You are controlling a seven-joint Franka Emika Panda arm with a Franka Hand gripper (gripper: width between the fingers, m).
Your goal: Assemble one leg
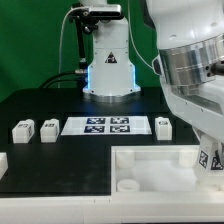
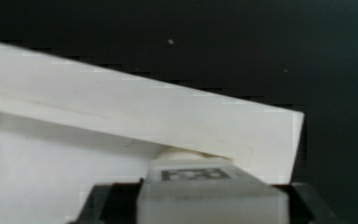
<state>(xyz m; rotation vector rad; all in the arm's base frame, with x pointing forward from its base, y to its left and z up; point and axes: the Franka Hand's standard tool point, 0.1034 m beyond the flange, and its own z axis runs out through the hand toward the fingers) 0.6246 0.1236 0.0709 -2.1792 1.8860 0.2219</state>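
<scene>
My gripper (image 1: 210, 172) is shut on a leg (image 1: 209, 157), a small white block with a black-and-white tag, and holds it at the near right corner of the large white tray-like piece (image 1: 160, 158). In the wrist view the leg (image 2: 201, 180) sits between the dark fingers (image 2: 114, 200), above a round hole in the white tray-like piece (image 2: 140, 110). Three more legs lie on the black table: two at the exterior view's left (image 1: 22, 130) (image 1: 48, 129) and one right of the marker board (image 1: 164, 126).
The marker board (image 1: 107, 126) with its black tags lies flat on the table's middle. The robot base (image 1: 108, 60) stands behind it. A small white part (image 1: 3, 160) pokes in at the exterior view's left edge. A green backdrop closes off the rear.
</scene>
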